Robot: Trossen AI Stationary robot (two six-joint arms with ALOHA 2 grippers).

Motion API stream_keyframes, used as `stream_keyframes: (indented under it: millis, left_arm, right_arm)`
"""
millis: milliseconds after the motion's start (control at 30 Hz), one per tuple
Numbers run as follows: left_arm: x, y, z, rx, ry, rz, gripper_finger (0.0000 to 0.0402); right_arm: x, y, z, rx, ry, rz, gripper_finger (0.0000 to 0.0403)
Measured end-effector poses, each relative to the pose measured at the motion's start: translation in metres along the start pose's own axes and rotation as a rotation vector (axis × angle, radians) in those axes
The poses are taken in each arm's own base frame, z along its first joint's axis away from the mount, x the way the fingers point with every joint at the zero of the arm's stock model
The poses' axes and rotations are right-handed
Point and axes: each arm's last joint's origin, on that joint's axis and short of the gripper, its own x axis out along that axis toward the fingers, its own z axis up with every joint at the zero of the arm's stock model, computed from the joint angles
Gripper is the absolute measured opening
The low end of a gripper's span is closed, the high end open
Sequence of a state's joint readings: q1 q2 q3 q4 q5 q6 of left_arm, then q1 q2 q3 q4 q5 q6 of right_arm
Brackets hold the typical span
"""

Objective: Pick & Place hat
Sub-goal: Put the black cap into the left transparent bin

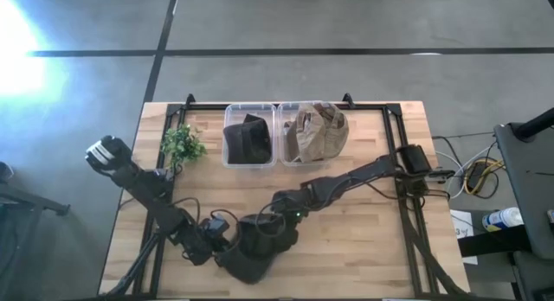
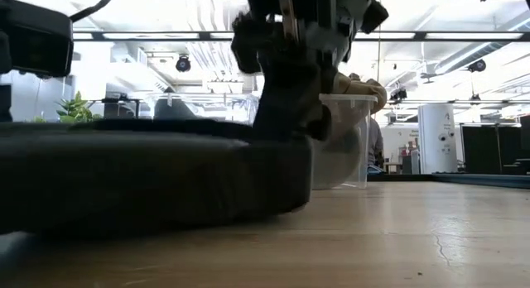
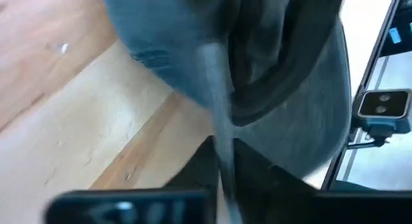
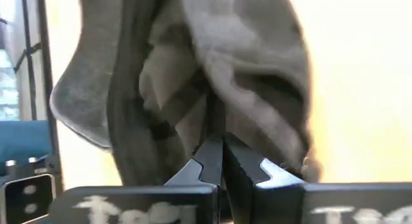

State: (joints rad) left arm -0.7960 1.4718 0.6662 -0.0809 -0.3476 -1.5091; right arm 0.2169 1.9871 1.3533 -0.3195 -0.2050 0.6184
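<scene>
From the high view I have both grippers on the dark hat (image 1: 255, 253), low in the frame and close to the table's (image 1: 363, 240) near edge. The left gripper (image 1: 227, 238) reaches in from the left and, in its wrist view, its fingers (image 3: 222, 176) pinch a thin fold of the hat's fabric. The right gripper (image 1: 275, 221) comes in from the right, its fingers (image 4: 219, 161) pressed together on cloth as well. In the low view the hat (image 2: 149, 172) lies flat on the wood, filling the left half. Along the top edge of the table sit two clear bins side by side: the left bin (image 1: 249, 137) with a dark hat in it, the right bin (image 1: 313, 132) with a tan hat. A small plant (image 1: 182, 145) stands at the upper left. Bare wood lies between the hat and the bins, and across the lower right.
</scene>
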Motion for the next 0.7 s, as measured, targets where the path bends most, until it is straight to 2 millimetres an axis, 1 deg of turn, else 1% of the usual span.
stream_keyframes:
  millis: [33,100,167,233,300,467,567,633,700]
  left_arm:
    - [-0.001,-0.001,0.001,0.002,-0.008,-0.005,0.0016]
    - [-0.004,-0.003,0.003,0.017,-0.024,-0.012,0.0013]
    - [-0.009,-0.005,0.005,0.041,-0.04,0.018,0.0009]
    - [-0.019,-0.009,0.009,0.07,-0.058,0.08,0.0007]
    - [-0.033,-0.015,0.016,0.125,-0.081,0.167,0.0007]
    - [-0.083,-0.044,0.039,0.315,-0.177,0.392,0.0007]
    - [-0.107,-0.056,0.051,0.465,-0.231,0.552,0.0007]
    - [-0.114,-0.062,0.055,0.573,-0.243,0.644,0.0007]
    - [-0.112,-0.063,0.055,0.698,-0.216,0.737,0.0007]
  right_arm:
    - [-0.003,0.002,0.001,-0.008,-0.008,0.005,0.0009]
    - [-0.012,0.005,0.003,-0.029,-0.039,0.004,0.0009]
    - [-0.024,0.009,0.006,-0.049,-0.078,-0.013,0.0009]
    - [-0.038,0.012,0.009,-0.059,-0.133,-0.045,0.0009]
    - [-0.055,0.016,0.013,-0.063,-0.203,-0.081,0.0009]
    - [-0.096,0.022,0.017,-0.054,-0.374,-0.202,0.0009]
    - [-0.12,0.024,0.017,-0.029,-0.466,-0.28,0.0009]
    - [-0.131,0.022,0.019,0.01,-0.508,-0.294,0.0009]
    - [-0.137,0.018,0.019,0.062,-0.508,-0.282,0.0009]
